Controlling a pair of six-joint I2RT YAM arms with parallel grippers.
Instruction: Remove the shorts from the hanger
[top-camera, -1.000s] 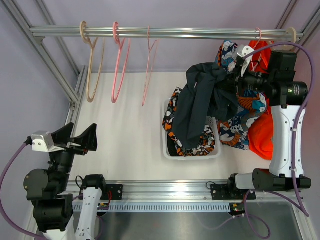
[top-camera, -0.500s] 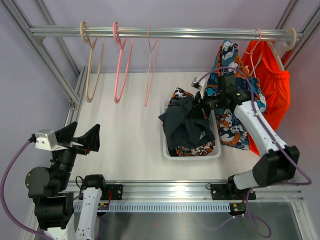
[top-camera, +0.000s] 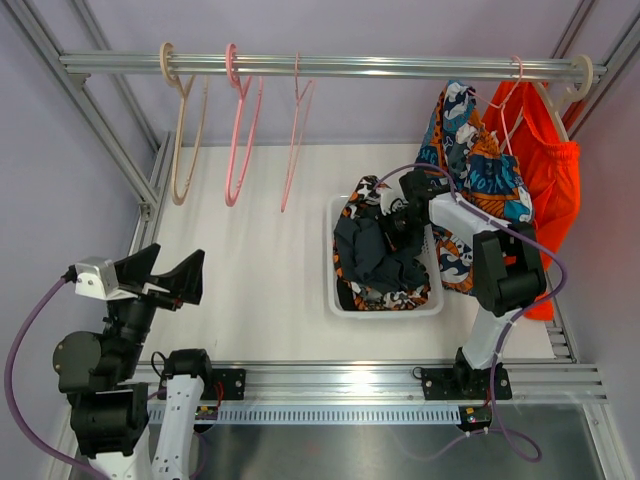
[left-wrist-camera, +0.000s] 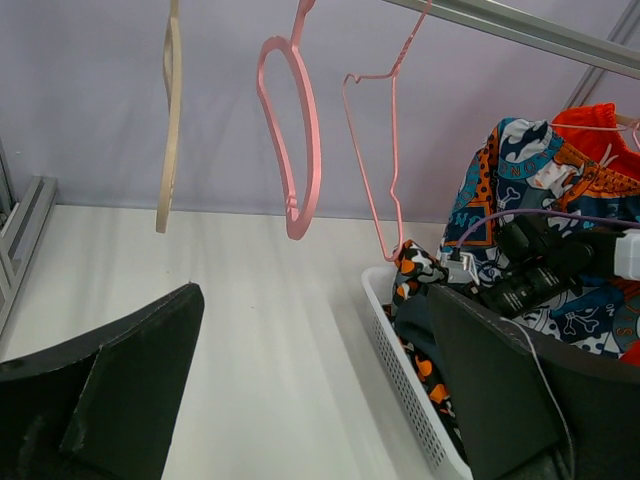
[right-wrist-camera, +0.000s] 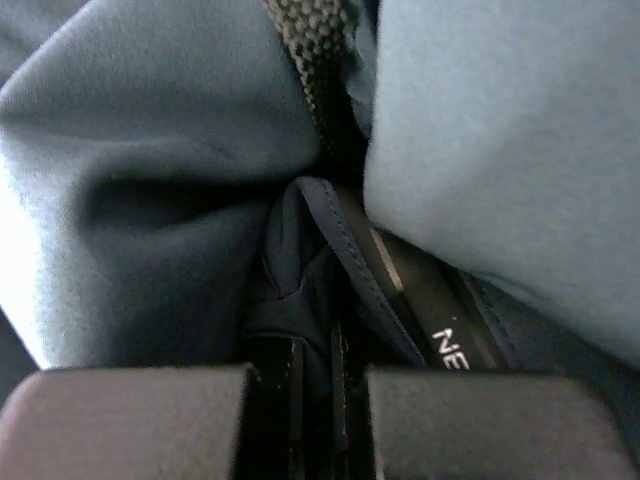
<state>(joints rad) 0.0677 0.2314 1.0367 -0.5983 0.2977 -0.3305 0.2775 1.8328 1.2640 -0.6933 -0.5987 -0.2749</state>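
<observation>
The dark navy-charcoal shorts lie heaped in the white basket on top of the orange-black-white camouflage shorts. My right gripper is low at the basket's far right side. In the right wrist view it is shut on a fold of the navy shorts. I cannot make out a plain black pair. My left gripper is open and empty at the near left. The left wrist view shows its fingers wide apart, and the basket to the right.
Three bare hangers hang on the rail at the left: beige, pink and thin pink wire. A blue-orange patterned garment and an orange garment hang at the right, just behind my right arm.
My right arm has come down from near the rail and lowered the navy shorts into the basket, where they now lie bunched. The left arm has barely moved.
</observation>
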